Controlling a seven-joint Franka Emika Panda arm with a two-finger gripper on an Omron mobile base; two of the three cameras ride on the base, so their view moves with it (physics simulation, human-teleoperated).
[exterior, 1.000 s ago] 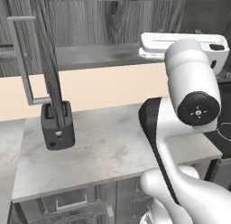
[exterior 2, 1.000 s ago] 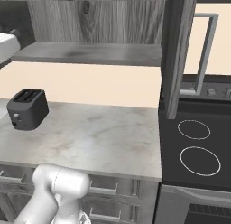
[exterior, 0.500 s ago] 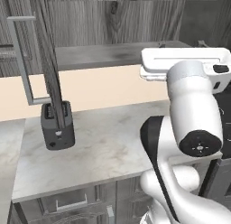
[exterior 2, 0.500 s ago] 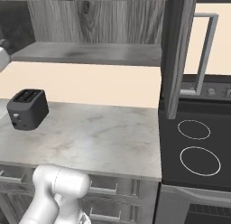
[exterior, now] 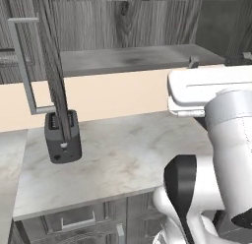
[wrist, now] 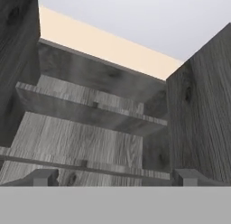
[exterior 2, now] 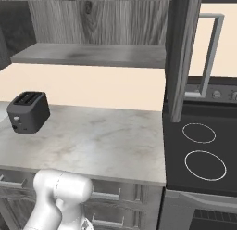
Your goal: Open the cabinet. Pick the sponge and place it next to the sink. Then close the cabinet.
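Left base view: the left cabinet door [exterior: 51, 66] stands swung out toward the camera, edge-on, with its silver bar handle [exterior: 22, 66] on its left side. A black toaster [exterior: 62, 136] sits on the marble worktop [exterior: 128, 159] just behind and below that door. Behind it runs a beige wall strip, and above that the cabinet [exterior: 133, 56] is open, its bottom shelf bare and its wood-grain back panel exposed. At the right, the white arm [exterior: 221, 139] rises in the near foreground and reaches up toward the cabinet.

Right base view: the toaster [exterior 2: 28, 111] stands at the far left of the worktop [exterior 2: 92, 141]. The open cabinet [exterior 2: 92, 53] spans the centre. The right door [exterior 2: 181, 57] hangs swung out, edge-on, with its bar handle [exterior 2: 210, 57] on its right side. A black stove [exterior 2: 201, 150] with two ring burners adjoins the worktop on the right.

Hand view: the camera looks into the cabinet [wrist: 90, 128], showing two wood-grain shelves and a side wall at right. The pincer [wrist: 115, 177] stands fully open, with one fingertip [wrist: 43, 177] at the lower left and the other at the lower right; nothing lies between them. The sponge cannot be made out on any visible shelf.
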